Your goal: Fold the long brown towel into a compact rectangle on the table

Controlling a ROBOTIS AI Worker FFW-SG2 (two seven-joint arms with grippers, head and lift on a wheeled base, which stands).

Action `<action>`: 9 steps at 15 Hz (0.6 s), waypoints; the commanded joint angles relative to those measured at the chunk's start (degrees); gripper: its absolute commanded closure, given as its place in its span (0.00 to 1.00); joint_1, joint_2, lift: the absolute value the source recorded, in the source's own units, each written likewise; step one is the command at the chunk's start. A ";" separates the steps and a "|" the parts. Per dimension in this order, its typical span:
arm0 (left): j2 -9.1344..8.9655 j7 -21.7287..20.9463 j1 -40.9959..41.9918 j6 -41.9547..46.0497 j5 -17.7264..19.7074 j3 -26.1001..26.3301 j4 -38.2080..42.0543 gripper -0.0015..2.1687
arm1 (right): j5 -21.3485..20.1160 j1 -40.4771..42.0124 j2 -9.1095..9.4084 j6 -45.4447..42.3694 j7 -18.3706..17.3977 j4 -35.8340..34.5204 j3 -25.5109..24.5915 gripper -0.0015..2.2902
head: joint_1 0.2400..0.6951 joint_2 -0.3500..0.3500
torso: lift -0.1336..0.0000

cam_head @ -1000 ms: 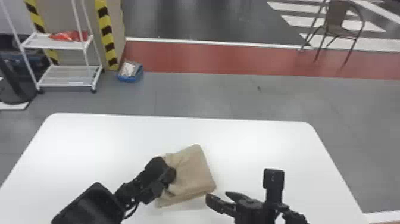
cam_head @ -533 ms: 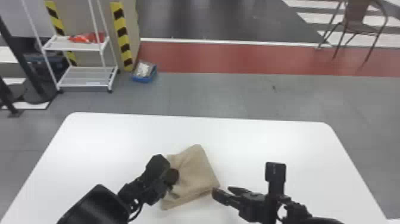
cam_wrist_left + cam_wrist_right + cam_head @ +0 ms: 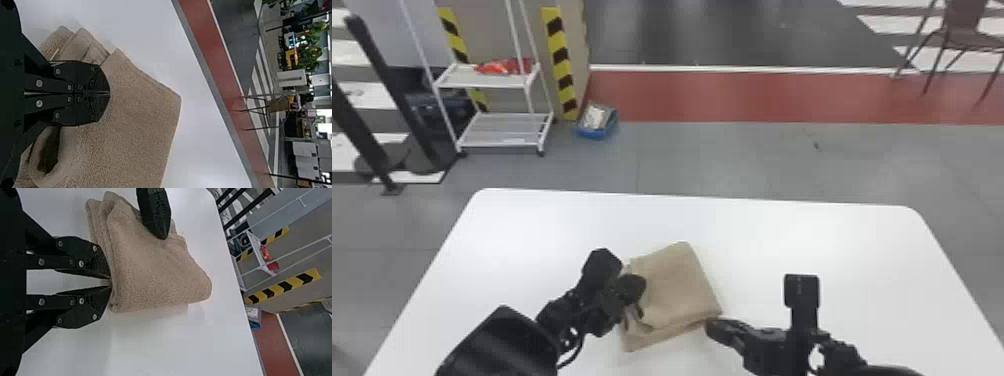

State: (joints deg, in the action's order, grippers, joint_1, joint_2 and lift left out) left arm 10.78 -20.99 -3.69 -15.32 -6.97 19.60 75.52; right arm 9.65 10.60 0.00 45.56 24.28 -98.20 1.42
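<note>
towel point(image 3: 677, 285) folded up on the bench point(image 3: 532, 235), left gripper point(image 3: 638, 316) over it, jaws pressed together. right gripper point(image 3: 712, 326) has an edge pinched between its jaws, i think

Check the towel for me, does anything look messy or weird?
Yes, a bit messy. The folded brown cloth towel looks uneven: some layers fan out instead of lining up, and part bulges into a hollow loop beside the black left claw. I see nothing spilled.

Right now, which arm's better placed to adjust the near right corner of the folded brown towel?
Right, I'd say: the black right gripper is at that corner of the towel; the black left gripper sits shut over the left side.
</note>
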 commanded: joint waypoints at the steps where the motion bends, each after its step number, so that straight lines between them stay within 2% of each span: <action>1: 0.21 0.51 -0.97 0.42 -0.06 -0.79 -0.73 0.83 | -0.07 -1.02 0.05 0.46 -0.11 0.82 -0.19 0.42 | 1.00 0.50 | 1.00; 5: -0.32 4.38 -3.60 5.34 -2.52 0.79 -6.44 0.83 | -0.16 -3.48 0.05 1.16 -0.11 3.19 0.07 0.42 | 1.00 0.52 | 1.00; 7: -0.32 7.19 -3.87 13.25 -2.87 1.76 -8.99 0.83 | -0.25 -3.66 0.05 1.51 -0.20 3.28 0.51 0.42 | 1.00 0.53 | 1.00; 9: -0.41 7.54 -4.22 13.96 -2.87 1.76 -9.69 0.83 | -0.25 -3.74 0.05 2.04 -0.11 3.28 0.43 0.42 | 1.00 0.52 | 1.00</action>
State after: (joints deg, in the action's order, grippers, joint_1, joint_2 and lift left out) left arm 10.47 -13.46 -7.59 -2.31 -9.77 21.28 66.52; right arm 9.43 6.96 0.00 47.24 24.11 -94.94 1.88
